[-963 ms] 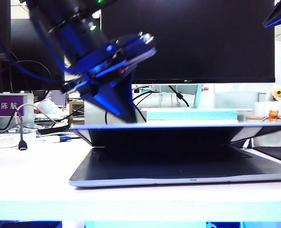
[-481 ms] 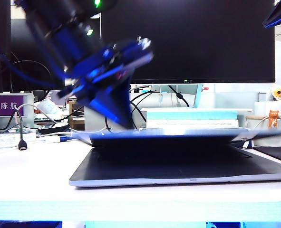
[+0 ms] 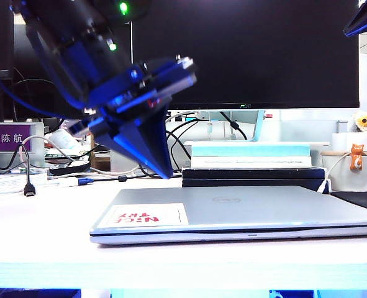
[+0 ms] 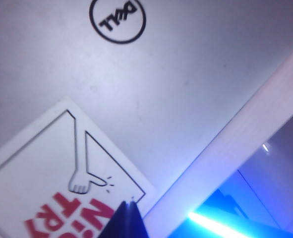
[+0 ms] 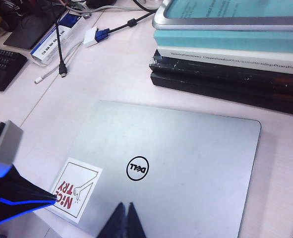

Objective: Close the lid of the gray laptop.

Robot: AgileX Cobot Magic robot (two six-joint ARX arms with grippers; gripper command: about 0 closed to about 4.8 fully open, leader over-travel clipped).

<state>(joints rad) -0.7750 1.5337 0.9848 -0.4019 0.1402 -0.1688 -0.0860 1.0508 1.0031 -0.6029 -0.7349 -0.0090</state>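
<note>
You see the lid (image 4: 186, 89) filling the left wrist view, its round Dell logo (image 4: 117, 20) clear. The left hand (image 4: 128, 220) shows dark fingertips pressed together over the sticker (image 4: 62, 188) corner, beside the lid's edge.

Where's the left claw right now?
In the exterior view the left claw hangs left of centre, above the flat silver-gray lid, near its white-red "NICE TRY" sticker.

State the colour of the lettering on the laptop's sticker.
Red, on a white sticker; clearest in the right wrist view.
</note>
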